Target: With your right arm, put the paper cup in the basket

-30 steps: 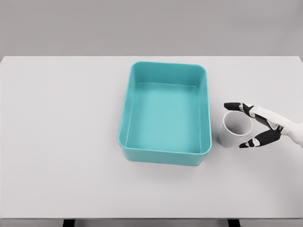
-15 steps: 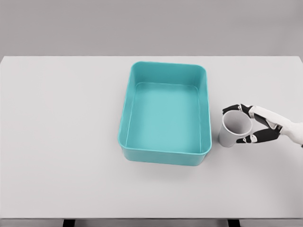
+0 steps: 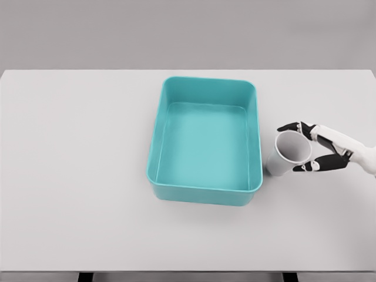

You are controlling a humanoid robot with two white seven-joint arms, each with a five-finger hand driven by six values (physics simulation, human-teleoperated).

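So here we've got the right hand [image 3: 311,150] wrapped around the top of the paper cup [image 3: 288,155], dark fingertips [image 3: 289,127] on the far side of the rim and the thumb on the near side. The fingers are curled in but not fully closed, since the cup's rim fills the gap between them, and it looks like a proper pinch across the mouth. The cup sits near the right edge of the table [image 3: 76,176], just beside the right wall of the teal basket [image 3: 254,147], and its base seems tilted toward that wall. We can't tell for sure whether the base is off the surface or resting on it.

Our take on doing this step well: first thing is height. The cup is right up against the basket's wall, so if we slide left now we'd probably just shove the basket or crush the cup against it. Lift straight up until the base clears the rim, then go left.

Second, a paper cup gripped at the rim will likely deform easily, so we'd keep the squeeze light and steady rather than clamping harder. If the tilt gets worse during the lift it could slip out of the pinch, so slow beats fast here.

Third, carry it over the middle of the basket before letting go, not just past the wall, so it can't catch the rim and tip back out. The left arm isn't showing anywhere.
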